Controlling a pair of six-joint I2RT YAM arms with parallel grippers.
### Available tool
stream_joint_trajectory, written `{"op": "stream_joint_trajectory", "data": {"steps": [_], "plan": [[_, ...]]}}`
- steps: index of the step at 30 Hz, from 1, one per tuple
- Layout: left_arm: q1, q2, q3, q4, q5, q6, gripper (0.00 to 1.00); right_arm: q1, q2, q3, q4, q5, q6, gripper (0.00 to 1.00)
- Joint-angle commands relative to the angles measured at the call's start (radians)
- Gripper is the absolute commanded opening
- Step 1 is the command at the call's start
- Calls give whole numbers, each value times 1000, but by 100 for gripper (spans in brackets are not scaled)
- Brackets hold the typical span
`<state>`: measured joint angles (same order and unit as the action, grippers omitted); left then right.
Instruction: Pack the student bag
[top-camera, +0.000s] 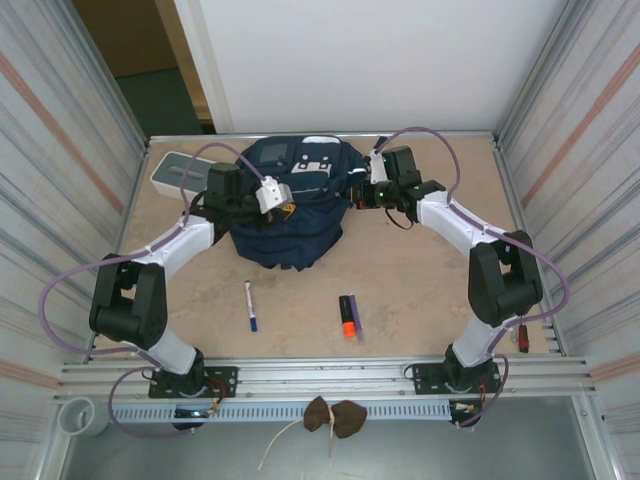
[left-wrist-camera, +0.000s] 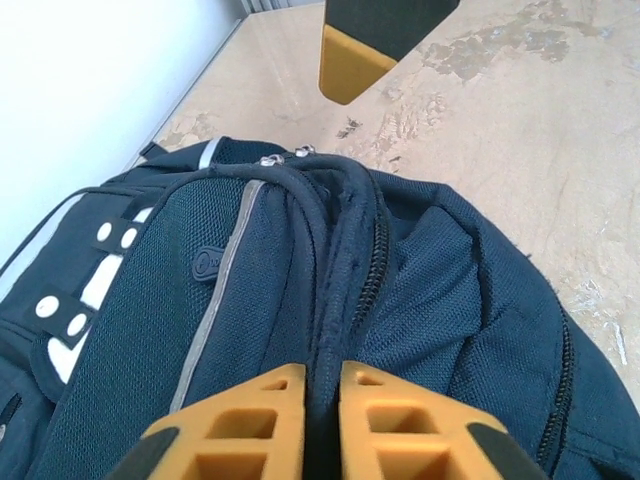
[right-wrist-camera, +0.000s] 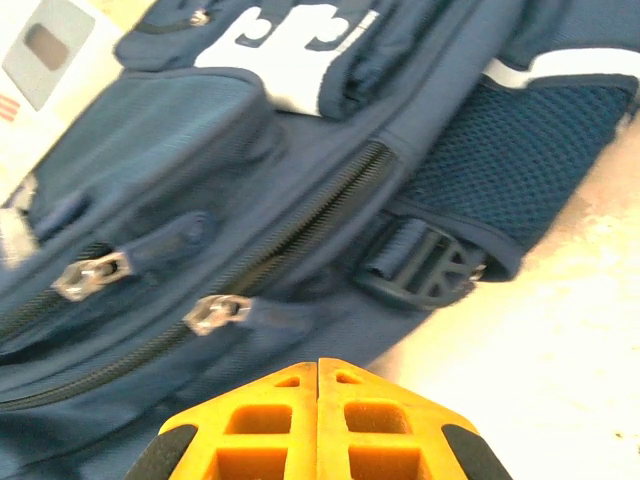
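The student bag (top-camera: 288, 205), navy with white patches, lies at the back middle of the table. My left gripper (top-camera: 282, 206) is over its top. In the left wrist view its orange fingers (left-wrist-camera: 270, 410) stand a narrow gap apart, pinching a raised fold of the student bag (left-wrist-camera: 420, 300) beside the zipper. My right gripper (top-camera: 362, 195) is at the bag's right side. In the right wrist view it (right-wrist-camera: 319, 365) is shut with nothing between its fingers, just above the student bag (right-wrist-camera: 200, 130) near two zipper pulls (right-wrist-camera: 215, 312) and a strap buckle (right-wrist-camera: 430, 270).
A white-and-grey box (top-camera: 178, 172) stands left of the bag. On the near half of the table lie a white pen with a blue cap (top-camera: 250, 305), a black-and-orange marker and a purple marker (top-camera: 348, 316). Metal walls close off both sides.
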<state>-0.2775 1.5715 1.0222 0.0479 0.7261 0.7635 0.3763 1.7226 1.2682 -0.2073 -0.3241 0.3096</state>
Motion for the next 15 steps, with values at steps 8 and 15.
{"op": "stream_joint_trajectory", "data": {"steps": [8, 15], "plan": [[-145, -41, 79, -147, -391, -106, 67, -37, 28, -9, 48, -73, 31, 2], [-309, 63, 201, -249, -623, -164, 72, -68, -41, -87, 51, -16, 37, 24]]}}
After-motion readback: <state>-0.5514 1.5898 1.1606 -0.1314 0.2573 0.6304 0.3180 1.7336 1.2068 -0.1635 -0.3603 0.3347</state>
